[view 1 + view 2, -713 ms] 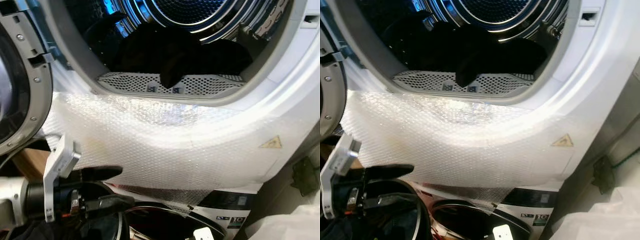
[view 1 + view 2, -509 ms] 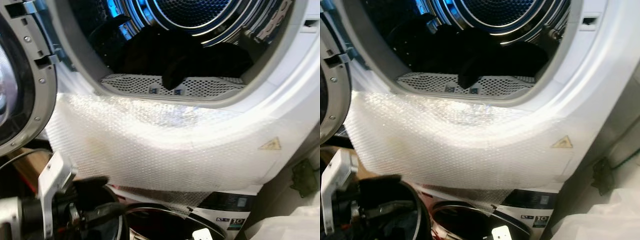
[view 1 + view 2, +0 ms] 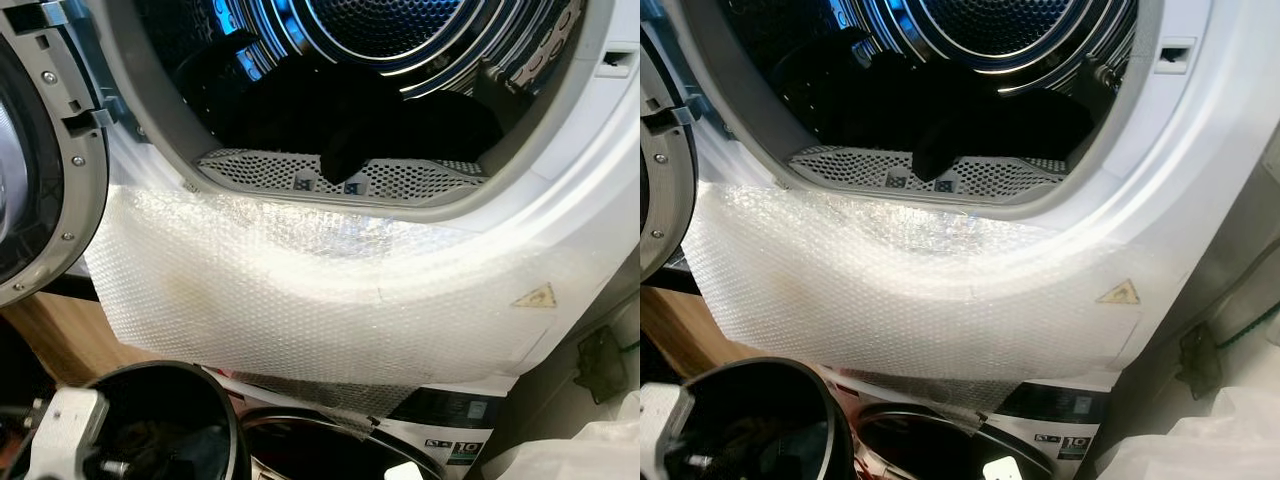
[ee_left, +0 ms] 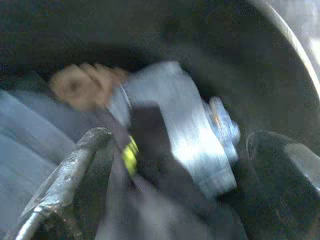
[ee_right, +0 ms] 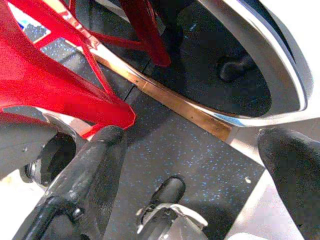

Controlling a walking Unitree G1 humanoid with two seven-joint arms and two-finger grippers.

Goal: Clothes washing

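Left wrist view: left gripper [image 4: 170,165] spread over blurred clothes [image 4: 170,125] in the black basket [image 3: 200,400].
Its fingers seem not to touch them; dark laundry [image 3: 350,110] lies in the open drum [image 3: 400,30] above.

Dark clothes [image 3: 340,115] lie heaped in the open drum [image 3: 420,30], one fold drooping over its perforated lip [image 3: 400,180].

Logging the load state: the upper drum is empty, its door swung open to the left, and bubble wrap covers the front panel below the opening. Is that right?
Not quite. The upper drum is not empty: dark clothes lie in it, one draped over the perforated lint filter, as the left eye view shows. The door is swung open to the left, and bubble wrap covers the front panel.
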